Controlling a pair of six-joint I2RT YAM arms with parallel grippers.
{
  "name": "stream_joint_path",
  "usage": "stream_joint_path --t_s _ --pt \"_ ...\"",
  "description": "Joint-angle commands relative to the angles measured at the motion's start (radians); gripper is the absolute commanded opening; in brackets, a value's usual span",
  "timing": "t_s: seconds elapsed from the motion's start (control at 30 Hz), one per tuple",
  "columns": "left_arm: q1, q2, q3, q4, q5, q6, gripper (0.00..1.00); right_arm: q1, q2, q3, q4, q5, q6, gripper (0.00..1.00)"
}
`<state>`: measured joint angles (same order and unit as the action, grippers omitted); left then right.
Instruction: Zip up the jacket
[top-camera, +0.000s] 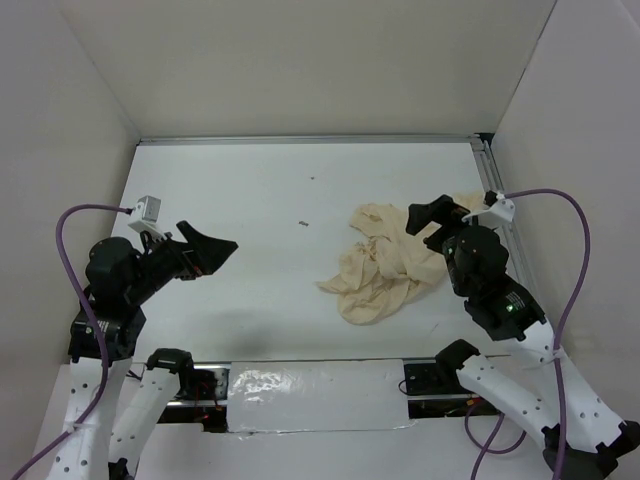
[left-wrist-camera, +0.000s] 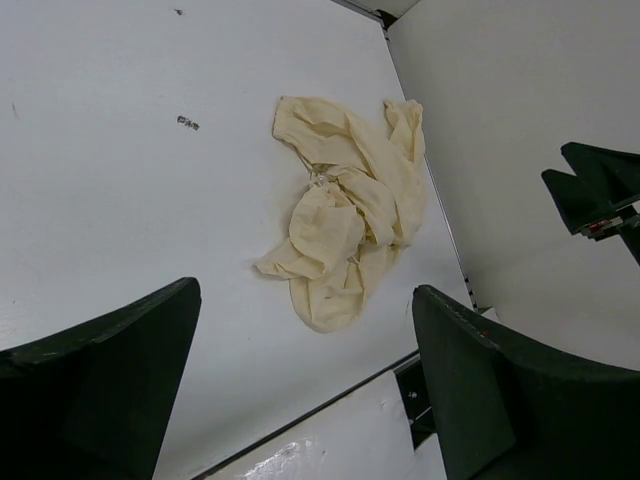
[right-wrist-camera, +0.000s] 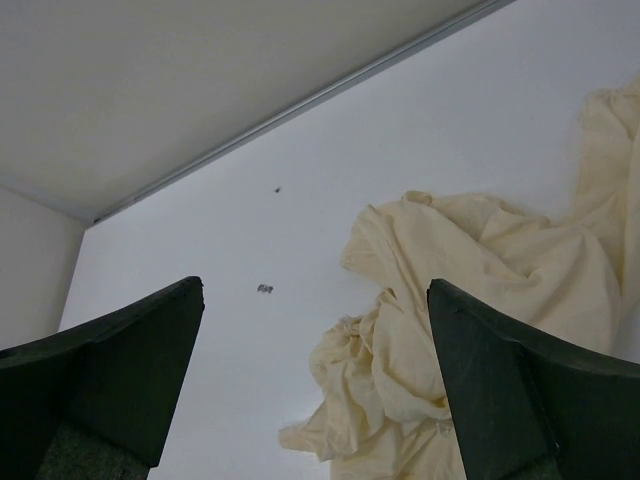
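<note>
The jacket (top-camera: 380, 265) is scrunched up. Left gripper (top-camera: 208, 249) and right gripper (top-camera: 424, 226) gape wide, empty. Spread it flat first.

jacket (top-camera: 385, 262) on table (top-camera: 250, 200), right half | right fingers (top-camera: 428, 213) at jacket's right edge | left fingers (top-camera: 210, 245) far left, well apart

Looks down across the white bench (left-wrist-camera: 120, 200) past the left claw (left-wrist-camera: 305, 292), spread wide, one dark finger in each lower corner, nothing held. Shows the jacket (left-wrist-camera: 345, 225) as a crumpled cream heap lying beyond the fingers, near the right-hand wall (left-wrist-camera: 500, 100). Includes a small dark mark (left-wrist-camera: 187, 123) on the bench left of the jacket, and the right claw (left-wrist-camera: 590, 185) at the right edge, apart from the fabric.
</note>
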<state>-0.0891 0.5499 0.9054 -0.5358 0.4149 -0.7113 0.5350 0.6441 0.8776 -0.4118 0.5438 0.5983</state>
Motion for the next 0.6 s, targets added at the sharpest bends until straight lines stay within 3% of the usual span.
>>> stream_joint_path --t_s 0.0,0.2,0.33,0.57 --pt "-0.001 -0.01 0.009 0.019 -0.001 0.003 0.99 0.016 -0.015 0.038 -0.01 0.083 0.044 1.0" --pt "0.0 0.005 -0.007 0.037 0.025 -0.007 0.99 0.013 0.101 0.121 -0.177 0.153 0.093 1.0" --pt "0.0 0.016 -0.028 0.085 0.094 -0.002 0.99 -0.029 0.179 0.104 -0.291 0.208 0.265 1.0" --pt "0.0 0.036 -0.063 0.085 0.027 -0.051 0.99 -0.269 0.291 -0.044 -0.24 -0.077 0.25 1.0"
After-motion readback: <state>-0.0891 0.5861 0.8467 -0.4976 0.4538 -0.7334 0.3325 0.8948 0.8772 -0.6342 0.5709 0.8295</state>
